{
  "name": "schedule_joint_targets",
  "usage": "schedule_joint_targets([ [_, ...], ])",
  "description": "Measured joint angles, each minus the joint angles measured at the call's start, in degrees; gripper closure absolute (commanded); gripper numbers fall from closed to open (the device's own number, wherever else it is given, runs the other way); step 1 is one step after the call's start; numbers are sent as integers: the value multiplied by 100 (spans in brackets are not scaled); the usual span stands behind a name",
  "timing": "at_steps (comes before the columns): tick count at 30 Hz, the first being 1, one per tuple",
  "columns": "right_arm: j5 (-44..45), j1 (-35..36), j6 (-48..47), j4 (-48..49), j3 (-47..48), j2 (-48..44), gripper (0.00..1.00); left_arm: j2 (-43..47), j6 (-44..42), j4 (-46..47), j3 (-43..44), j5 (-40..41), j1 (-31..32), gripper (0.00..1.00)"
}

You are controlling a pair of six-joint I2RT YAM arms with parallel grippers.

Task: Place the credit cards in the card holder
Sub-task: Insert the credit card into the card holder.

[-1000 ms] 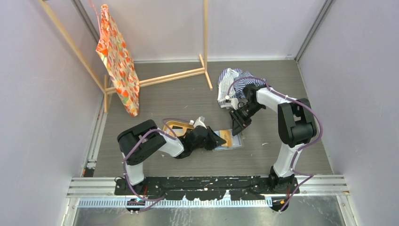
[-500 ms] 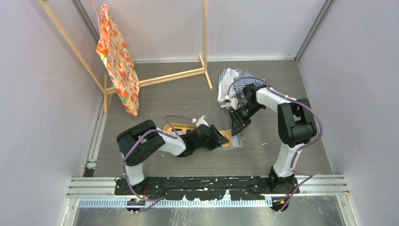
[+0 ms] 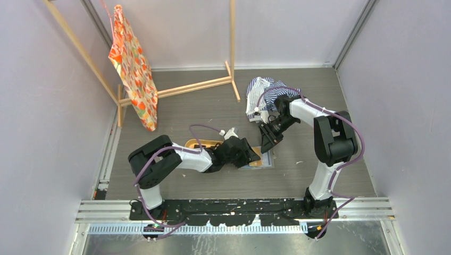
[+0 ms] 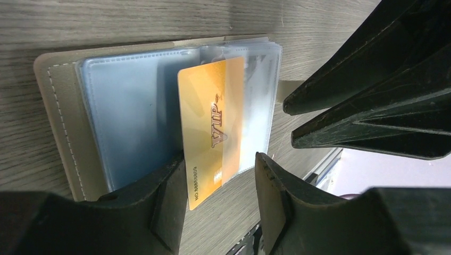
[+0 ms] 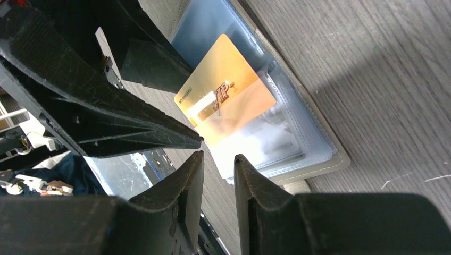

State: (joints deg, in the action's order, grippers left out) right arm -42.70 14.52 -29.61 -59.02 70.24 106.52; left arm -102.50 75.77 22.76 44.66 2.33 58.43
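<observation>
- On the table (image 3: 213, 114), between the two arms, the card holder (image 4: 58, 106) lies opened flat, its clear sleeves facing up.
- One gold card (image 4: 213, 122) marked VIP sits partway into a sleeve: one long side is under the plastic, while its near end sticks out past the holder's edge.
- Left gripper (image 4: 219, 159) straddles that near end with its jaws released. One finger is against the card's long edge and the other stands off it, so the card is not pinched.
- Right gripper (image 5: 218, 155) hovers at the holder's opposite edge with a narrow gap between its fingers. I cannot tell whether it pinches a sleeve leaf or nothing at all.
- Progress, as I judge it: the first visible card is started but not seated, and it needs a push to go fully home.
- No card shows plainly in the other sleeves. No loose cards are in sight, so I cannot tell how many are left.
- An orange tray (image 3: 199, 143) sits just behind the left arm, mostly hidden by it.
- Farther back lie a striped cloth (image 3: 263, 93), a wooden frame (image 3: 197, 85) and a hanging patterned bag (image 3: 133, 69), all well apart from the work.
- The main crowding is the two grippers meeting over the small holder, and a careless push could shove the holder sideways.
</observation>
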Motion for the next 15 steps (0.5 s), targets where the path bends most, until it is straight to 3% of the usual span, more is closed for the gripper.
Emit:
schedule_joint_targets([
  [15,9,0,0,-2,37,-2,68,162,-584,-1521,623,85,7,45],
])
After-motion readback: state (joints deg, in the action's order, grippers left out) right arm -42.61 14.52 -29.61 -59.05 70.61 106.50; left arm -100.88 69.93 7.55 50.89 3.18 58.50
